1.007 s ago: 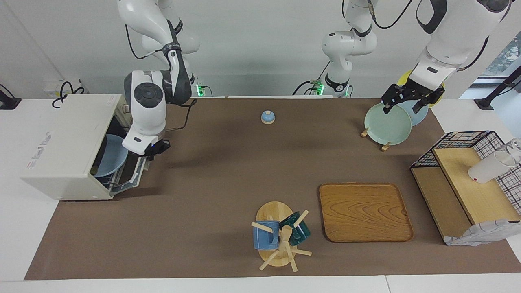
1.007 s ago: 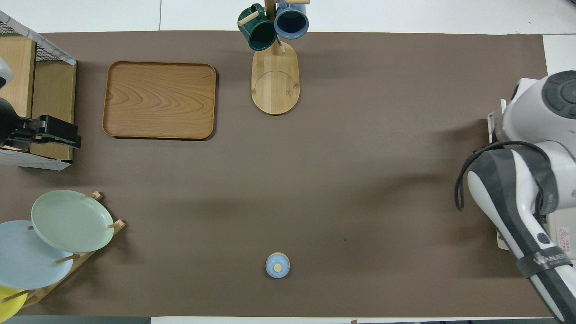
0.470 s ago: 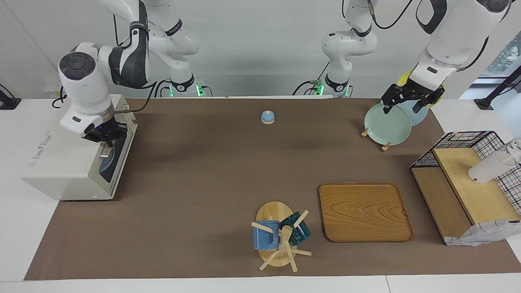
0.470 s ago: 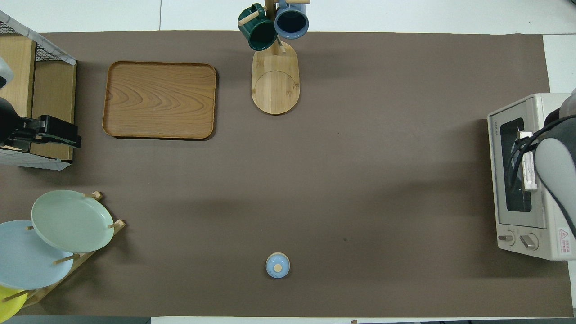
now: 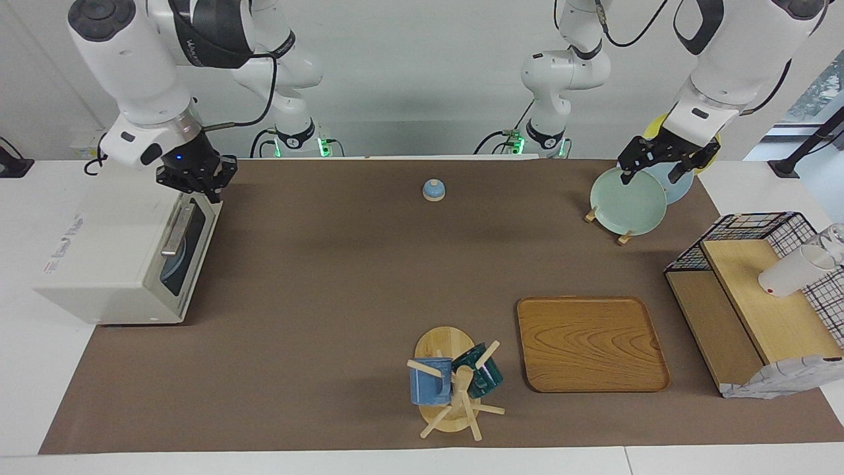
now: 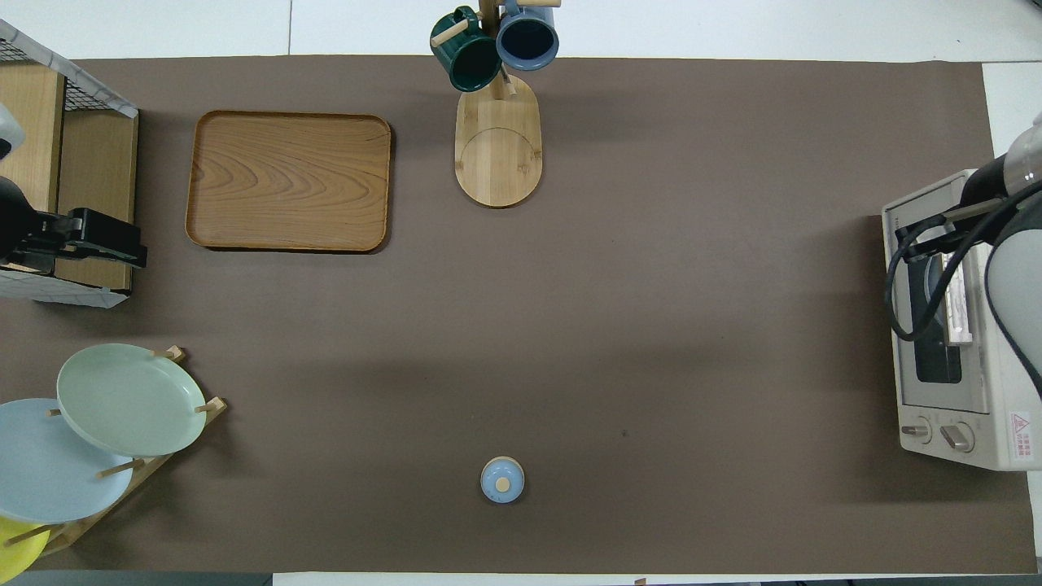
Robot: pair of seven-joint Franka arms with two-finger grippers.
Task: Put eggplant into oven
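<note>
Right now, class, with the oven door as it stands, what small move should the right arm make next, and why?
Probably lift the right gripper clear and retreat. The oven door looks shut, the gripper hangs above its top edge, and no eggplant is visible on the table. The left gripper waits over the plates.

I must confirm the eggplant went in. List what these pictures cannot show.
- The eggplant: in neither view. The shut dark door of the oven shows only a blue plate.
- Right claw: over the oven's top edge in the facing view; whether it is open cannot be told.
- Left claw: over the plate rack, open.
</note>
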